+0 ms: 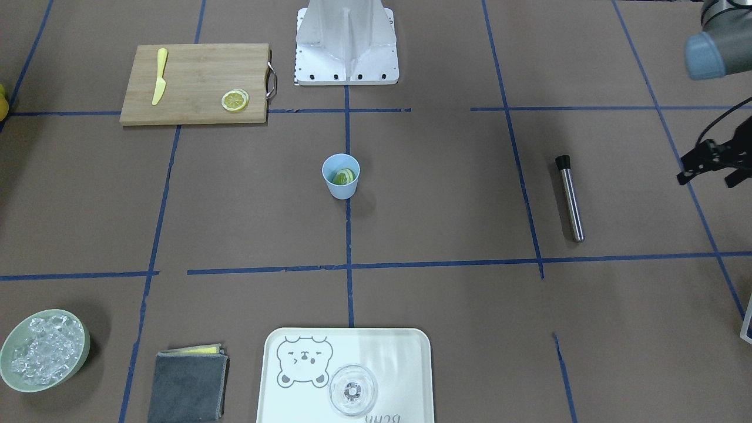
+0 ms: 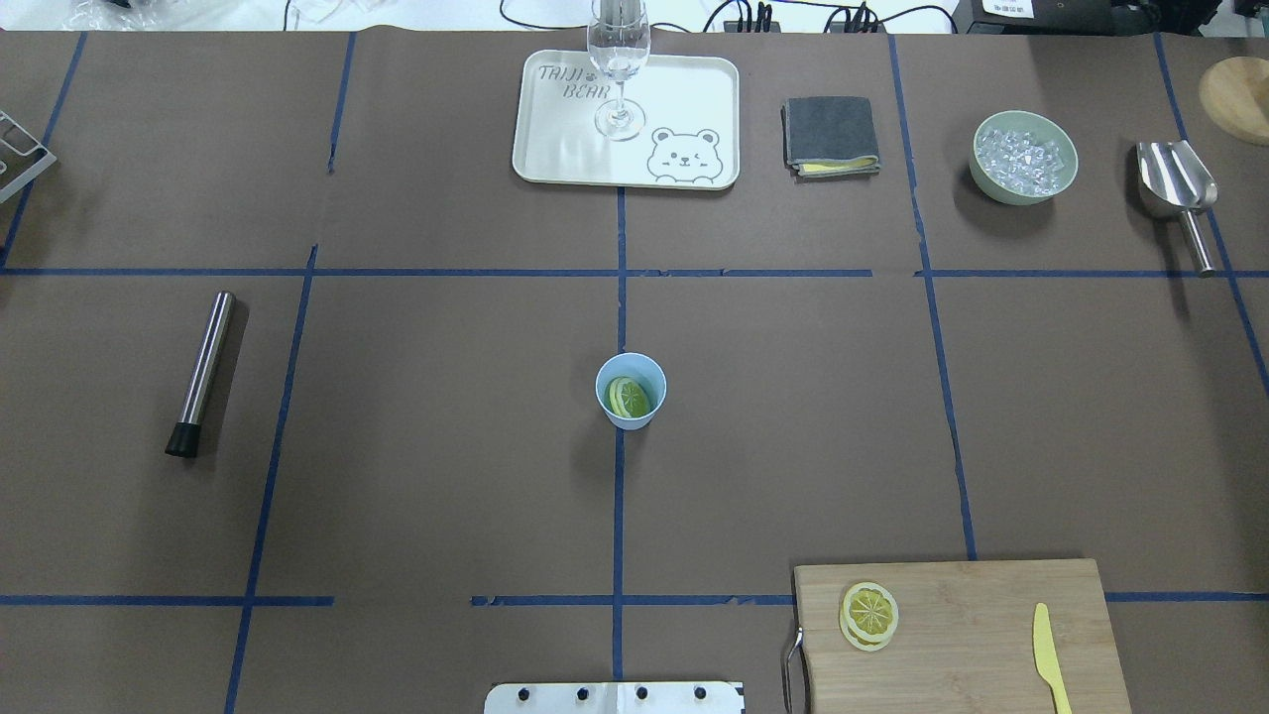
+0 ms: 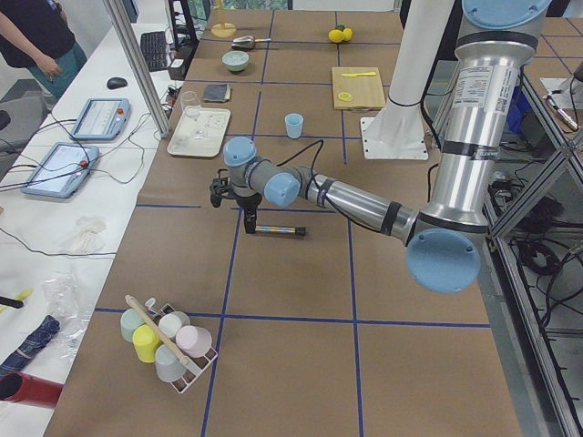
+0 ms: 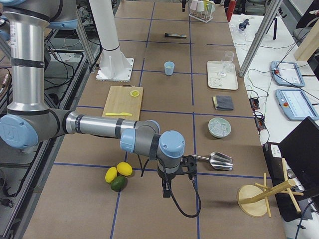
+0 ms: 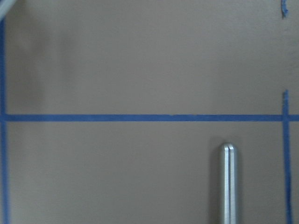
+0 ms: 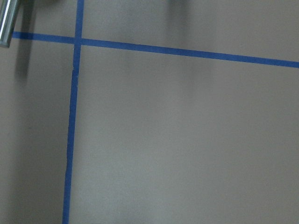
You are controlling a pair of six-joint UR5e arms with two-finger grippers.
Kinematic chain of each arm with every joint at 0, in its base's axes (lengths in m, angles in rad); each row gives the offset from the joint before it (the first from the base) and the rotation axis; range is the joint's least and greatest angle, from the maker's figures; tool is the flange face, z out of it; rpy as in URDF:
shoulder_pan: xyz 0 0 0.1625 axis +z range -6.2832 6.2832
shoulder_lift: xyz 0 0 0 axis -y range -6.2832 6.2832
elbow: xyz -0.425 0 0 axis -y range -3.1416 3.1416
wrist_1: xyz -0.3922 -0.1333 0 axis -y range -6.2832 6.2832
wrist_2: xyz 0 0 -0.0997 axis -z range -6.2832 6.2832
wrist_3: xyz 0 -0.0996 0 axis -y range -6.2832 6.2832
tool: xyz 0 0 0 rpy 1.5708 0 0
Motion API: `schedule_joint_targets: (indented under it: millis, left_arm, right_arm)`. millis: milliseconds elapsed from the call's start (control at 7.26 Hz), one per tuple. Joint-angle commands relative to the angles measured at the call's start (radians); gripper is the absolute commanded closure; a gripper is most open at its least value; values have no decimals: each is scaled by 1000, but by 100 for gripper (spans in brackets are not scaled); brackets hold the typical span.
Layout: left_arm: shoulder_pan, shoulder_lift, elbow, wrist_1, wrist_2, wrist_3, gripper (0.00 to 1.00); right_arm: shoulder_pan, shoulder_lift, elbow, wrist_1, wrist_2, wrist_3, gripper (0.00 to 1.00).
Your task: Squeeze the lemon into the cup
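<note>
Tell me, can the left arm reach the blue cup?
Probably yes: the cup stands alone in the open; only a metal rod lying flat sits between it and the left gripper.

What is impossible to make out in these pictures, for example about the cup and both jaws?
- Juice in the cup: overhead, the citrus slice and the wall hide the bottom.
- Left gripper: front-facing view, dark, cut by the edge; jaws unreadable.
- Right gripper: only in the exterior right view, but large and clear; jaws readable, wide open.
- Lemon slices on the board: overhead, stacked, too small to count.
</note>
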Motion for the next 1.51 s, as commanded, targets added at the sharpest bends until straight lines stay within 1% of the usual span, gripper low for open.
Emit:
schedule_joint_targets:
  millis: [0,138,275,413,551,688,826,964,1377]
  left_arm:
    - [-184,42,45,117,60,260,0]
    - [-213,43,43,206,117,376,0]
    - [-292,51,35,258,111,405,0]
    - [-305,51,32,268,108,396,0]
    - [-303,54,38,265,96,391,0]
    - [-303,83,27,253,8,394,0]
    - [-303,99,29,224,-48,396,0]
    - [-303,109,23,180,-48,397,0]
    - [-302,114,33,178,-38,399,0]
  right_arm:
    - [-2,1,4,0,0,0,0]
    - [-2,1,4,0,1,0,0]
    - [-2,1,4,0,0,-1,0]
    - [-2,1,4,0,0,-3,0]
    - [-3,1,4,2,0,-3,0]
    - [-3,1,5,2,0,-5,0]
    - [-5,3,5,8,-3,-6,0]
    - [-12,0,2,63,-15,-3,0]
    - [-46,-2,2,66,-15,5,0]
